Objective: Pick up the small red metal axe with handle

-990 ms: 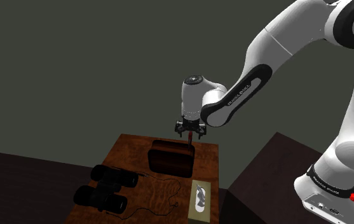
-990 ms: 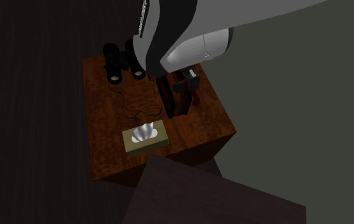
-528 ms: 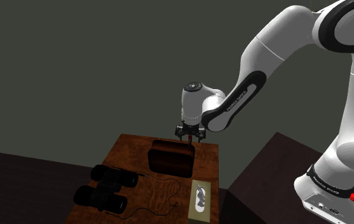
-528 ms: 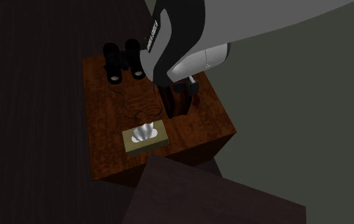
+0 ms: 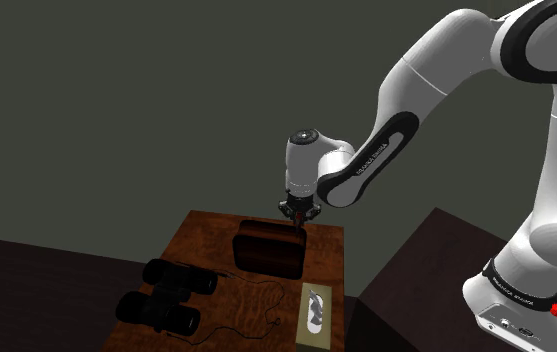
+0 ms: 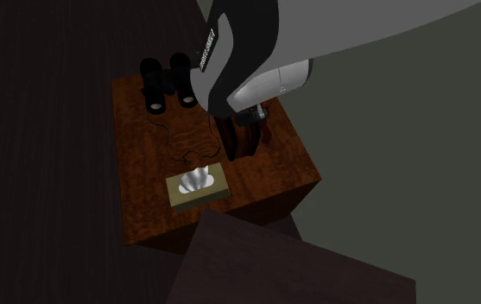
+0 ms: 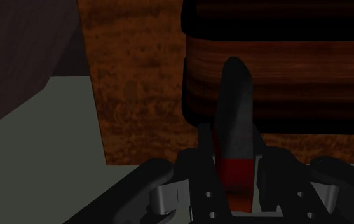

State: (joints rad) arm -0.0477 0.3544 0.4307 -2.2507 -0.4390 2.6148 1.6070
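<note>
Closing from its wider spread half a second ago, the claw (image 5: 298, 213) now seems clenched on the axe (image 7: 234, 108), beside the box (image 7: 296, 76) at the bench (image 5: 201, 245) edge; lifting should follow.

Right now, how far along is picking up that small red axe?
Done: the black gripper is at the small red-and-grey axe. In hand: its fingers clasp the red part. Left: the lift; it lies low by the dark wooden box on the brown table.

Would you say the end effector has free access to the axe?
Likely yes: the axe sits between the fingers of the end effector, which look closed on it; nothing blocks it.
</note>
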